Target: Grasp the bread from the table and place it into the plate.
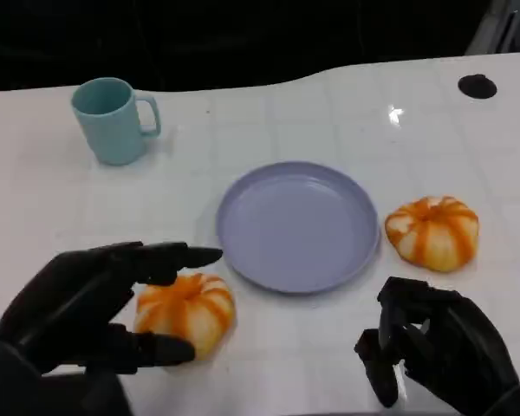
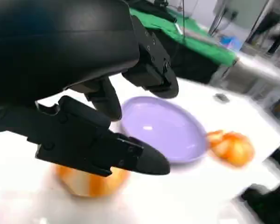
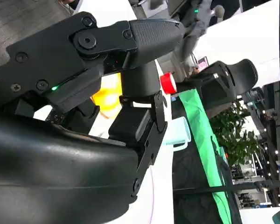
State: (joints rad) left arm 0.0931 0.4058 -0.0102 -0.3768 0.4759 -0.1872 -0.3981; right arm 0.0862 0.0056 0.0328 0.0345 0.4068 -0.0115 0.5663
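Observation:
Two round orange-and-white striped breads lie on the white table. One bread (image 1: 187,310) (image 2: 87,183) sits just left of the lavender plate's near edge, below the spread fingers and thumb of my left hand (image 1: 91,310) (image 2: 84,93). That hand hovers open above the bread. The other bread (image 1: 432,231) (image 2: 230,147) rests right of the plate (image 1: 243,217) (image 2: 177,144), which has nothing in it. My right hand (image 1: 435,350) hovers near the table's front edge, below the right bread, with its fingers curled in on nothing.
A teal mug (image 1: 113,120) (image 3: 178,132) stands at the back left. A black round hole (image 1: 477,85) marks the table's far right corner. The table's dark back edge runs behind the mug and plate.

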